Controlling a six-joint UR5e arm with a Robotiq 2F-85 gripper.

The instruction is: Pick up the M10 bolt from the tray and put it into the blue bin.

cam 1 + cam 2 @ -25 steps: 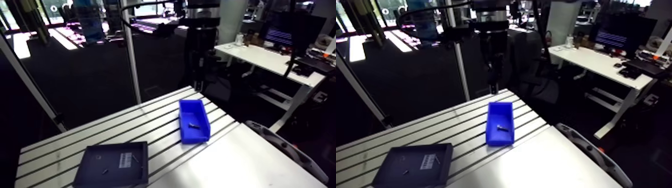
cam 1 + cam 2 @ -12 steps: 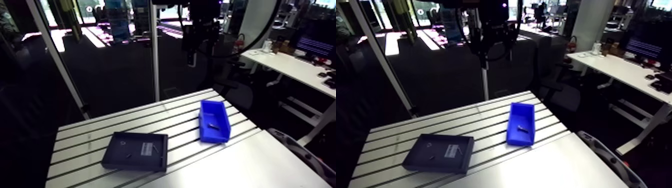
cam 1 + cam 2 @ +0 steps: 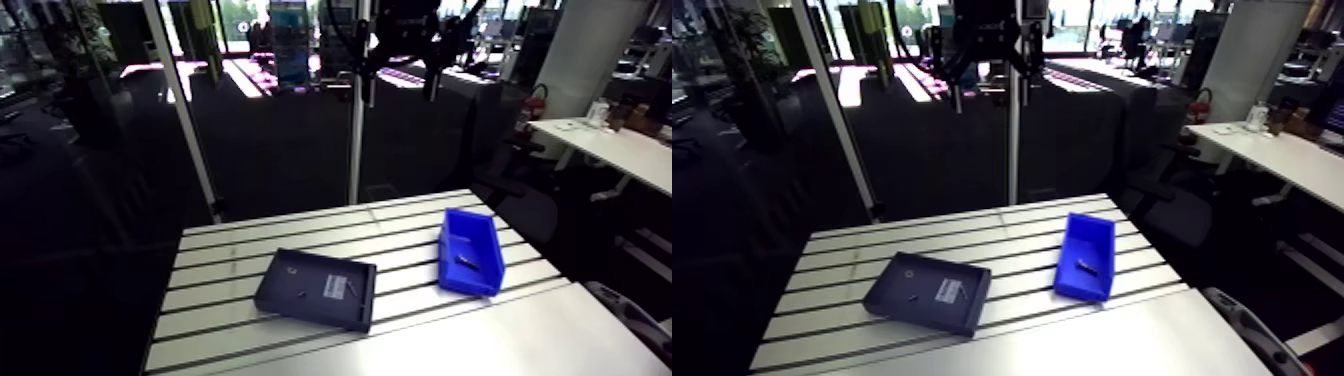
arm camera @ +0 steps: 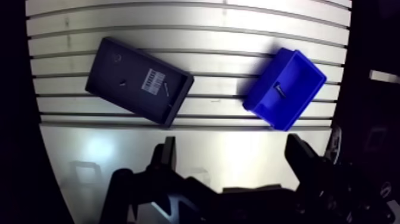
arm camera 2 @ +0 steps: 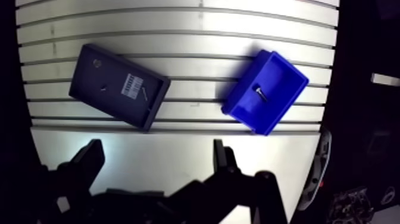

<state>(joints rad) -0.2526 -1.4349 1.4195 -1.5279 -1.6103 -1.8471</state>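
M10 bolt (image 4: 278, 91) mid-floor in blue bin (image 4: 297, 102), tray (image 4: 137, 101) well apart, fingers (image 4: 168, 156) wide apart, holding nothing

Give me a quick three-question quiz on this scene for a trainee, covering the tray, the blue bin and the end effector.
1. True or false: the blue bin has a bolt lying inside it.
2. Pick one. The end effector is: A) open, with nothing between its fingers; B) shut on a bolt; C) shut on the bin's wall.
3. Fill the gap with "touching" or "apart": the dark tray and the blue bin lie ____ on the table.

Key: 1 true; 2 A; 3 apart, with bare table slots between them.
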